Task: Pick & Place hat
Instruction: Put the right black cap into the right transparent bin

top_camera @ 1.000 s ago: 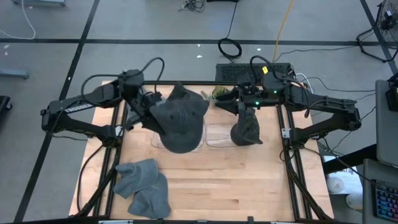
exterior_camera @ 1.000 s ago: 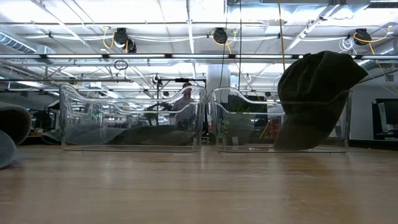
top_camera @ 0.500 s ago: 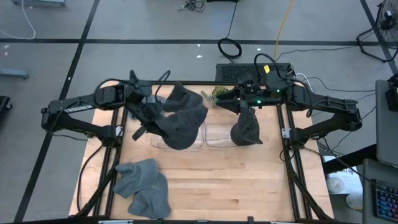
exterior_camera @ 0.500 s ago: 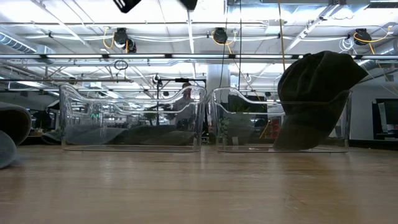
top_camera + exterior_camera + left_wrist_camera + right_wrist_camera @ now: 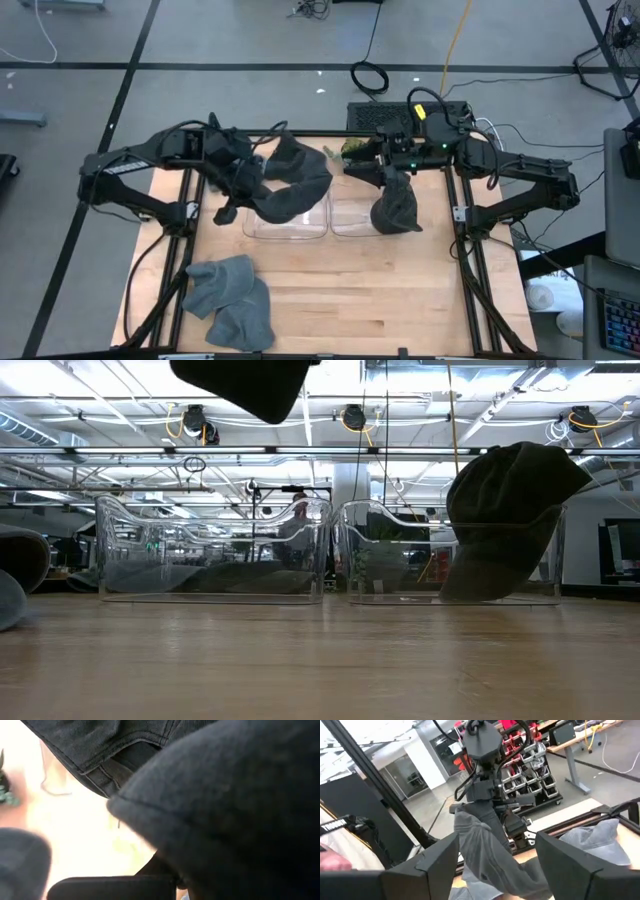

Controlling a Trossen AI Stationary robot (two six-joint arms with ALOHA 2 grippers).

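My left gripper (image 5: 238, 180) is shut on a dark hat (image 5: 290, 185) and carries it above the left clear bin (image 5: 285, 225). The hat's lower end (image 5: 240, 385) dips into the top of the low view. A second dark hat (image 5: 395, 205) leans in the right clear bin (image 5: 450, 550), its top (image 5: 515, 475) standing over the bin's wall. My right gripper (image 5: 362, 168) is open beside that second hat, at the right bin's far side, and touches nothing. In the right wrist view, the right gripper (image 5: 495, 840) faces the left arm and the hanging hat (image 5: 480, 850). My left gripper holds the dark hat by its upper end (image 5: 472, 820), coming from above with the fingers pointing down. The hat hangs below the fingers, lifted clear over the left bin. In the left wrist view dark cloth (image 5: 225, 795) covers the fingers, so the exact part is hidden.
Several grey hats (image 5: 230, 300) are piled at the table's near left corner and show at the low view's left edge (image 5: 15, 585). A small green plant (image 5: 350, 150) sits at the far edge between the arms. Bare wood (image 5: 380, 290) fills the near right of the table.
My left gripper has come down over the left bin and turned, carrying the hat with it. The hat's lower end has dropped into the top of the low view, where only fingertips showed half a second ago. The right arm and its hat have kept still.
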